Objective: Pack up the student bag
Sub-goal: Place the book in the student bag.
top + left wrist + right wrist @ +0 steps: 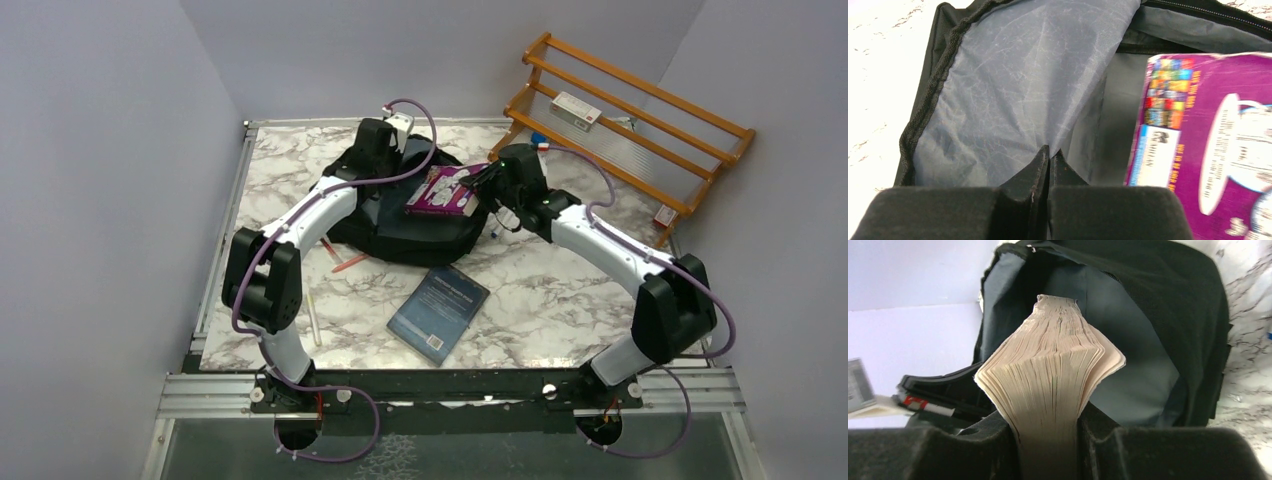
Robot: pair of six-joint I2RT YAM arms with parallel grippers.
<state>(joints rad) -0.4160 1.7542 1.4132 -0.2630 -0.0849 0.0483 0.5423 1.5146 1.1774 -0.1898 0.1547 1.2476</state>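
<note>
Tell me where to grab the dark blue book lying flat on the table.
Probably the dark blue book by its right long edge, coming in low from the right: it lies flat on the table, so only an edge offers a pinch, and that side looks clear.

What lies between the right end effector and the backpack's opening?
The purple book, clamped by its pages in the right end effector, extends toward the backpack; the right wrist view shows this.

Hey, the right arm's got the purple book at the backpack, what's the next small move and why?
Probably ease the right gripper forward so the purple book slides into the student bag: the left gripper pinches the grey lining, holding the mouth open, and the book's far edge faces that opening.
</note>
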